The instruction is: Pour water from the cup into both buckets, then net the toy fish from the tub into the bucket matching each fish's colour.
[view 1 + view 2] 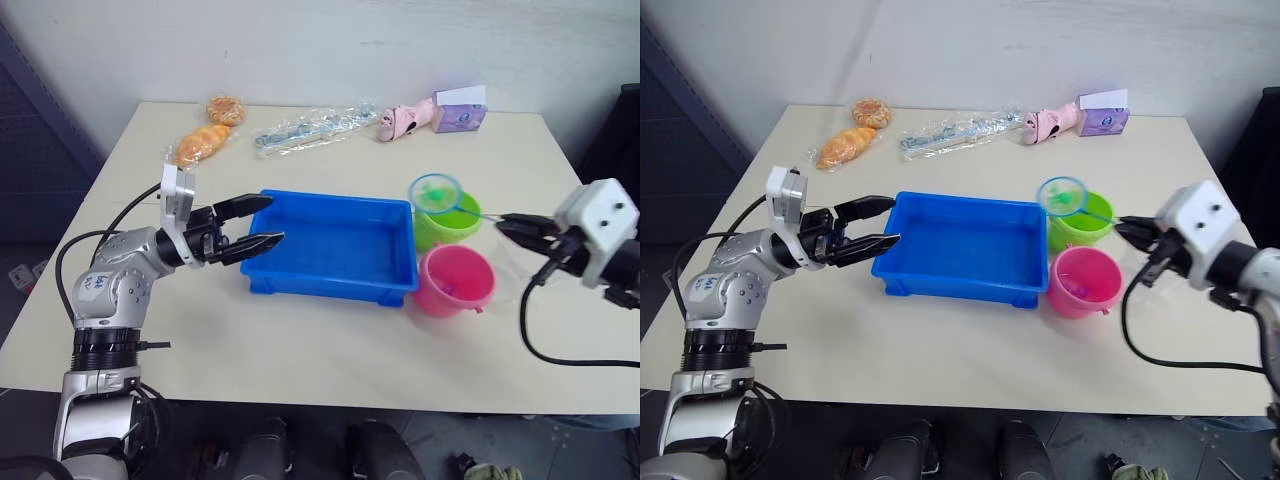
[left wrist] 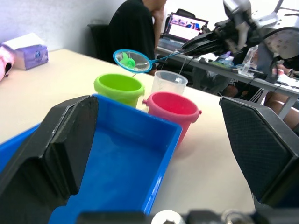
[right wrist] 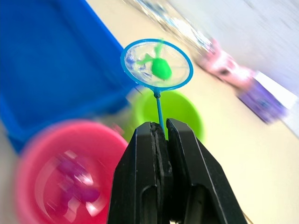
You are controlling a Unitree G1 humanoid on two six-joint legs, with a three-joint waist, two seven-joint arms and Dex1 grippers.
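My right gripper [image 1: 505, 221] is shut on the thin handle of the net [image 1: 436, 192], whose light blue hoop hangs over the lime green bucket [image 1: 449, 226]. A green toy fish [image 3: 160, 68] lies in the net. The pink bucket [image 1: 456, 281] stands just in front of the green one, with pink fish [image 3: 70, 186] inside. Right of the two buckets the clear cup [image 2: 169, 83] stands upright. The blue tub [image 1: 334, 246] lies left of the buckets. My left gripper [image 1: 262, 222] is open at the tub's left end, one finger above the rim and one outside the wall.
Along the table's far side lie two wrapped breads [image 1: 208, 137], a clear bag of small items [image 1: 312, 127], a pink toy [image 1: 406, 119] and a purple box [image 1: 461, 114]. A person [image 2: 135, 28] sits at a desk with a laptop [image 2: 186, 29] beyond the table.
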